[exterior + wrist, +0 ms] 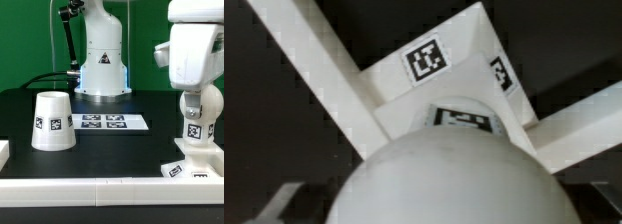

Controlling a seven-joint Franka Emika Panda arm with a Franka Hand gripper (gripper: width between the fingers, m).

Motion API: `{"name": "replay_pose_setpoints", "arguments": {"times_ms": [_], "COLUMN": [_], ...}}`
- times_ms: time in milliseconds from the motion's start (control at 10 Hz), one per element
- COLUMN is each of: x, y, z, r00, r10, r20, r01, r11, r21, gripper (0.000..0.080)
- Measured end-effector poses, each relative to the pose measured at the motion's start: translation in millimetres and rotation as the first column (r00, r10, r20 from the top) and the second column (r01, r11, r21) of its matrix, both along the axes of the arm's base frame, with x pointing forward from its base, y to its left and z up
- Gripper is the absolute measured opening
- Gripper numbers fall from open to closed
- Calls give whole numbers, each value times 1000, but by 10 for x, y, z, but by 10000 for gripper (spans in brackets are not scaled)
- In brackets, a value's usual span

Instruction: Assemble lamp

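My gripper (198,92) is at the exterior view's right, shut on the round white bulb (205,108). It holds the bulb upright over the flat square base (196,160), the bulb's tagged neck (195,130) pointing down; I cannot tell whether they touch. In the wrist view the bulb (446,170) fills the space between the dark fingers (278,200) of my gripper (441,208). Beyond it lie a tag (464,120) and the tagged base (429,60). The truncated-cone shade (52,120) stands alone on the table at the exterior view's left.
The marker board (103,122) lies flat mid-table, right of the shade. The robot's pedestal (102,60) stands at the back with black cables beside it. A white raised border (100,188) runs along the table's front edge, also seen in the wrist view (331,80).
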State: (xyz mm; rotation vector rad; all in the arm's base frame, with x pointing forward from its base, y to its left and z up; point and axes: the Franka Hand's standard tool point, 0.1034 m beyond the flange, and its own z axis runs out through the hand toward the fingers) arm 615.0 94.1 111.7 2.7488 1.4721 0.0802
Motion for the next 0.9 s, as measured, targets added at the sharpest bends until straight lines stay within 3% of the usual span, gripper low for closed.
{"name": "replay_pose_setpoints", "arguments": {"times_ms": [500, 900], "x": [6, 16], "y": [31, 19], "z": [2, 7], "r00": [926, 781], "r10": [-378, -624], "r20": [-2, -11], "r01": [378, 624], "r11": [925, 780], "r21": [29, 44], "gripper": [578, 579]}}
